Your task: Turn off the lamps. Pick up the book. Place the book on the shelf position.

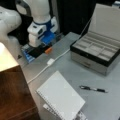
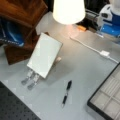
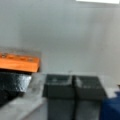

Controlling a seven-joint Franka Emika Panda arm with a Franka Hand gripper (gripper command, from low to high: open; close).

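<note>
While the lamp (image 2: 68,10) glows, the book (image 1: 60,97) leans on its stand (image 2: 30,79), untouched.

Gripper (image 3: 74,86) hangs clenched, fingers (image 3: 58,86) together, near the table's (image 1: 75,70) far edge, well apart from book and switch (image 1: 50,61) but right beside the wooden block (image 1: 13,93); bare table around the pen (image 1: 93,89).

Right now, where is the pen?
In both front views the pen lies flat on the grey table, between the white notebook and the compartmented box, touching neither.
</note>
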